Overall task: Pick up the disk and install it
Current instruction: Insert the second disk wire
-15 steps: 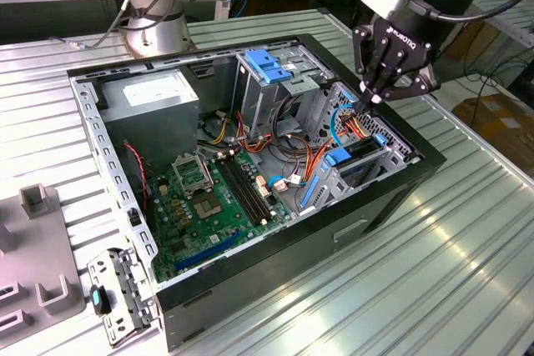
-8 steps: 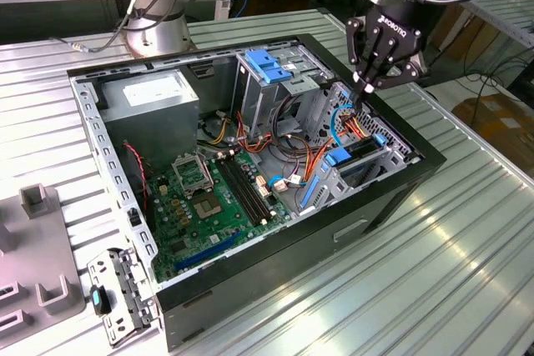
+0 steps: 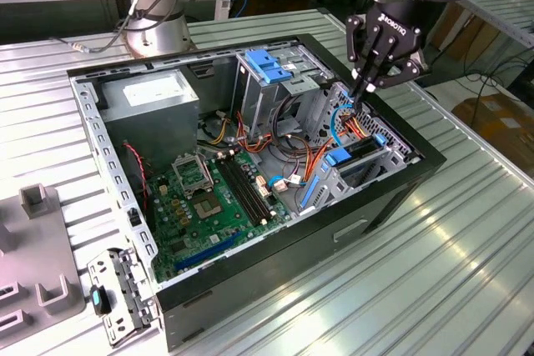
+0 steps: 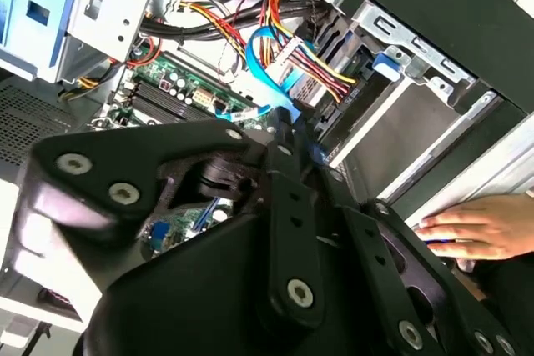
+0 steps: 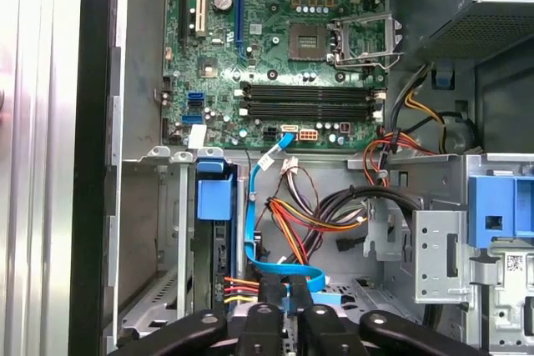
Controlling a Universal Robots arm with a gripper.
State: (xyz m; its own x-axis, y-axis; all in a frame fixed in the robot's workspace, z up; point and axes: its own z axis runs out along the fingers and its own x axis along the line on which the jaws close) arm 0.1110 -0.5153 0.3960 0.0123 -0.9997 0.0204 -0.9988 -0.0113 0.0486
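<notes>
Gripper is narrow, fingers drawn together with nothing plainly between them, tips down among the power leads and the blue data cable beside the drive cage. The disk looks to us to sit edge-on in that cage, blue rail tab up, just beside the tips, though we can't tell if it's fully home. Risks we see: fingers snagging or yanking a cable, pressing a cocked drive and jamming its rails, and a person's hand resting close by the case edge.
</notes>
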